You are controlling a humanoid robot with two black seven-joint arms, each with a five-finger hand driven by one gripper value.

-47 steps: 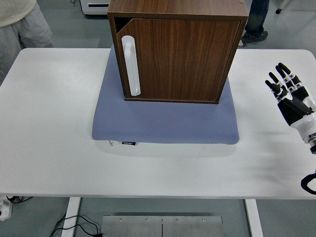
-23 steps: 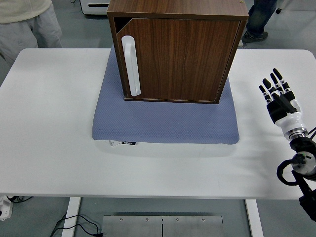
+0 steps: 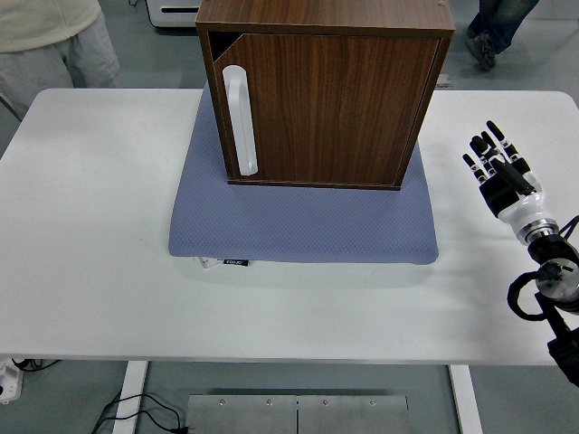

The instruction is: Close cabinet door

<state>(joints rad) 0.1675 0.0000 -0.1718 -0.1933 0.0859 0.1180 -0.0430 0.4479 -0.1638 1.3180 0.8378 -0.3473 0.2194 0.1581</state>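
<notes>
A dark wooden cabinet (image 3: 324,90) stands on a blue-grey mat (image 3: 303,221) at the back middle of the white table. Its door (image 3: 335,108) lies flush in the frame, with a white handle (image 3: 239,119) along its left side. My right hand (image 3: 493,165) hovers over the table's right part, well to the right of the cabinet and apart from it. Its fingers are straight and spread, pointing away and holding nothing. The left arm does not show.
The mat's front edge carries a small label (image 3: 233,262). A person in light clothes (image 3: 50,41) stands behind the table's far left corner, another person's legs (image 3: 493,27) behind the far right. The table's near edge (image 3: 271,360) runs along the bottom.
My right hand has moved left and inward over the table, more of its wrist and forearm now showing. The cabinet and door have not moved. The people behind have shifted slightly.
</notes>
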